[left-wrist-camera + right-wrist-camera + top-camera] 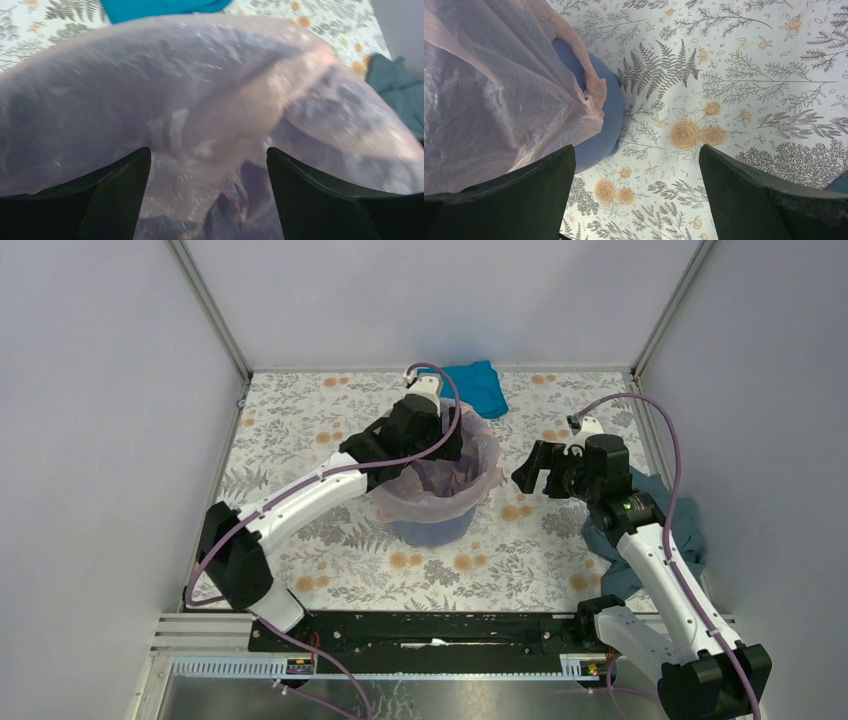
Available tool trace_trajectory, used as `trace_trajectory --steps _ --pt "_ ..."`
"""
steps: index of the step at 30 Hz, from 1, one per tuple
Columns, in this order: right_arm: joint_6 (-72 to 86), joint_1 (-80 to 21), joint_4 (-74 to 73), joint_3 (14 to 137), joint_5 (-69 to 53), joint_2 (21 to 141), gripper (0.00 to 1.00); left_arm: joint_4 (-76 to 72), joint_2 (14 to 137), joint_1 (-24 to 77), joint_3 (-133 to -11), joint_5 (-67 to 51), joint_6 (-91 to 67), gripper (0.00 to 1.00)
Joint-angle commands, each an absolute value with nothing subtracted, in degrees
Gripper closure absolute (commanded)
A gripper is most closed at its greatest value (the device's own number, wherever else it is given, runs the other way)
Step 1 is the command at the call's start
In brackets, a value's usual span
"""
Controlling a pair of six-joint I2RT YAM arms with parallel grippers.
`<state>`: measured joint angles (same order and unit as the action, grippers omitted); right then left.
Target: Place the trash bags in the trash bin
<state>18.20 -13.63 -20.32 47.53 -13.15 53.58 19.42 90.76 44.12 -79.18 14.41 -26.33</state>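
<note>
Trash bag (478,462): pale-pink film, wrinkled; sits in the mouth of the bin and spills over the rim on several sides; much of it lies inside, lining the bin.
Trash bin (432,528): lavender-blue bucket, upright, about mid-desk (300,430); lower wall bare; upper wall veiled by film.
Left hand (207,200): over the bin mouth, pointing down into it; fingers apart; film shows between and beyond them; not clamped on anything I can see.
Right hand (636,195): just right of the bin, above bare desk; fingers apart, nothing between them; the bag's hanging edge is near, not touching.
Stage (judged): bag partly in; overhang and loose film left to push down.
Risk, air: film hangs open and hollow inside the bin; a downward push may only squeeze it, and it could spring back out on release.
Risk, snag: thin film may cling to or catch on the left fingers; lifting out could drag the bag up with them.
Risk, tip: bin looks light; a sideways shove at the rim, with no hand bracing it, could slide or topple it.
Surroundings: blue cloth (478,385) behind the bin; grey-blue cloth (690,520) under the right arm; both apart from the bag.
</note>
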Motion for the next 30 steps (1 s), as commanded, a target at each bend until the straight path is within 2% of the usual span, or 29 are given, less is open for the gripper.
trace_trajectory --steps 1,11,18,24,30 --pt "18.08 -13.97 -19.25 47.08 -14.41 52.71 0.0 21.61 83.21 46.27 -80.42 10.33 -27.25 0.09" --pt "18.98 -13.96 -19.09 46.43 -19.22 53.06 0.0 24.03 84.72 46.19 -72.83 4.62 -25.66 0.09" --pt "23.57 -13.94 -13.81 41.85 -25.63 54.36 0.0 24.45 91.77 44.74 -74.48 1.8 -27.05 0.1" --pt "23.85 -13.97 -12.54 40.47 -26.28 55.16 0.0 23.93 93.16 43.42 -74.65 1.23 -27.88 0.11" --pt "23.1 -13.97 -12.53 39.58 -26.28 55.93 0.0 27.75 89.86 42.89 -79.95 0.81 -26.89 0.03"
